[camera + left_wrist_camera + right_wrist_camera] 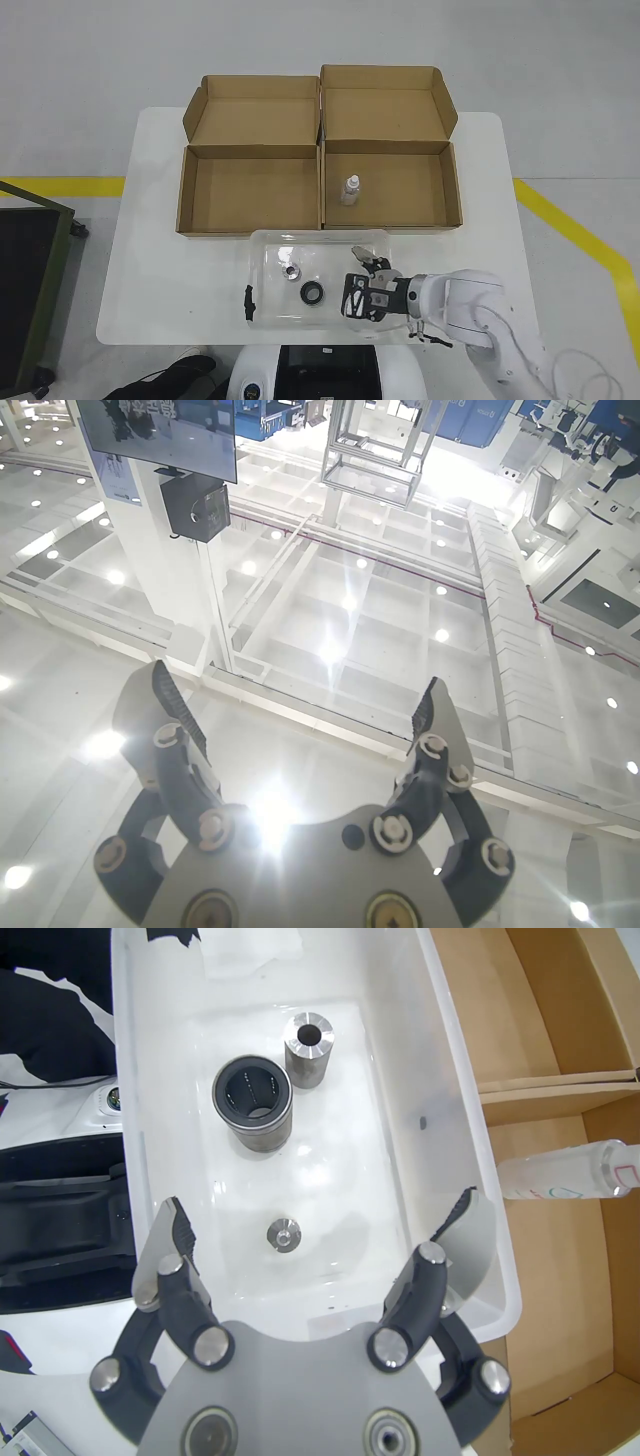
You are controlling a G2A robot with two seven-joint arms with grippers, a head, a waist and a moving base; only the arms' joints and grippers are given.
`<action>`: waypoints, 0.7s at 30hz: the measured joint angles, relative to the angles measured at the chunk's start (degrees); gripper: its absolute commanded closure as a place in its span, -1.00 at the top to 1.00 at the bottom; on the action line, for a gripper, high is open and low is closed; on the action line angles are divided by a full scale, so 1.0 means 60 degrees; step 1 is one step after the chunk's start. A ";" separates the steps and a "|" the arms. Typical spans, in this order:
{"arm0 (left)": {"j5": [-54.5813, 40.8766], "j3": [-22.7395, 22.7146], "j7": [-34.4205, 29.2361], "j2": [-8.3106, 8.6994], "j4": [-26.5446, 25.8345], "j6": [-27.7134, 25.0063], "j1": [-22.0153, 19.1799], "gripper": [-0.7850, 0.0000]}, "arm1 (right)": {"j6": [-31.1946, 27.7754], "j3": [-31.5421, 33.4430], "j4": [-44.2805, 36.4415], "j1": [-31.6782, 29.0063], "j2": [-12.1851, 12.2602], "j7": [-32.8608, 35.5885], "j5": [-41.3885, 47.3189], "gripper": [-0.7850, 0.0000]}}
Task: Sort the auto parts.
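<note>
Right gripper [320,1203] agape over bin [462,1093]

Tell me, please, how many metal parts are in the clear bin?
3, all in the clear bin: a large bearing, a smaller grey sleeve close beside it, and a small round piece apart, nearer the right gripper. None looks hidden.

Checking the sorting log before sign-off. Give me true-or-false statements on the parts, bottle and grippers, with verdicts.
1. The right gripper is open above the clear bin. True.
2. The bottle is in the clear bin. False: it is in a cardboard box.
3. Three metal parts are in the bin: a large sleeve, a smaller cylinder, a small stud. True.
4. The left gripper holds a part. False: it is open and empty.
</note>
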 measured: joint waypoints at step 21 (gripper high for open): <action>0.0000 0.0000 0.0000 0.0000 0.0000 0.0000 0.0000 1.00 | -0.0306 -0.1053 0.0088 0.0730 0.0124 0.1449 -0.1248 0.17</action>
